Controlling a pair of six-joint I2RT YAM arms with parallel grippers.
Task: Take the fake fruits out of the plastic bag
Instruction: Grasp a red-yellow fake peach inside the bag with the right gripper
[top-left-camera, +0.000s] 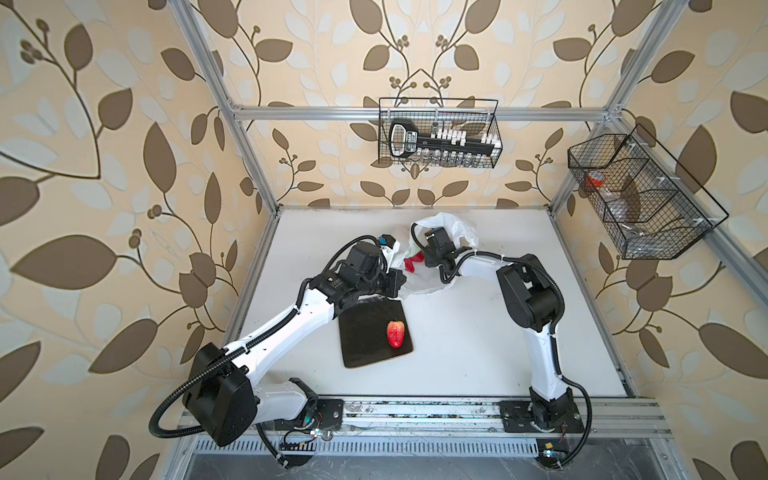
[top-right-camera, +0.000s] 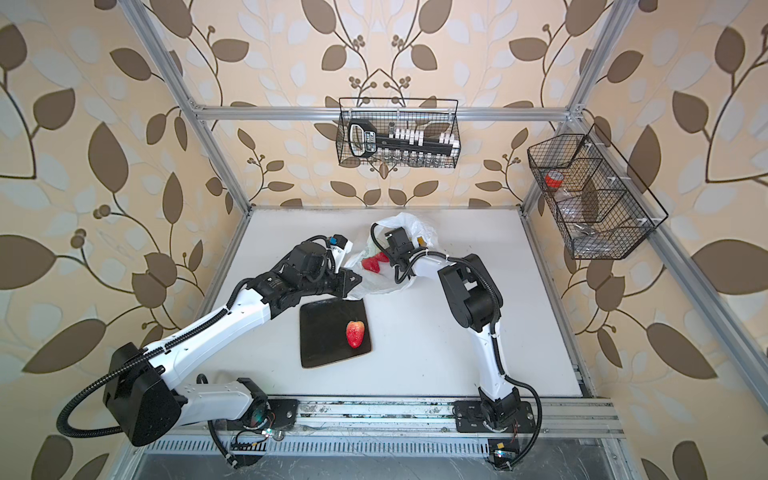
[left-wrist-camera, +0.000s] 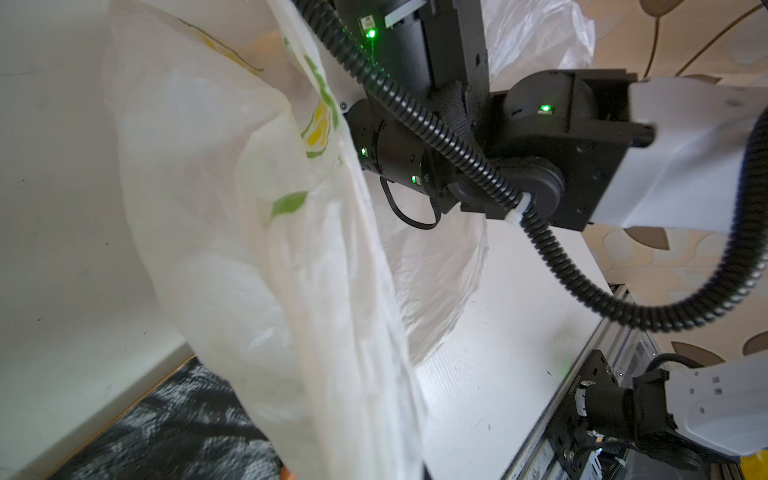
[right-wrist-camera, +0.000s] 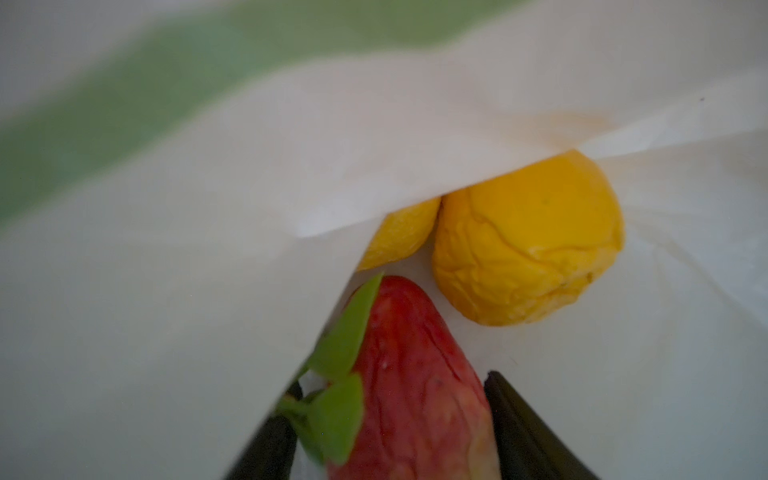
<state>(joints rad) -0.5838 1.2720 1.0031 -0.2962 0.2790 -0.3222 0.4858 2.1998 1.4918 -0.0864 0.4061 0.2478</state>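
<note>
A strawberry (top-left-camera: 395, 332) lies on the tray (top-left-camera: 361, 338) near centre; behind it, farther back, the plastic bag (top-left-camera: 462, 227) holds a second strawberry (right-wrist-camera: 409, 374) and two yellow fruits (right-wrist-camera: 527, 241).

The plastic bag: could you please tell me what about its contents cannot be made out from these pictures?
- Fruit count: in the right wrist view a fold of the plastic bag covers most of a second yellow fruit and anything deeper.
- Right gripper: that fold partly hides one finger, so its grip on the strawberry is unclear.
- Left gripper: the bag hides its tips in the left wrist view.
</note>
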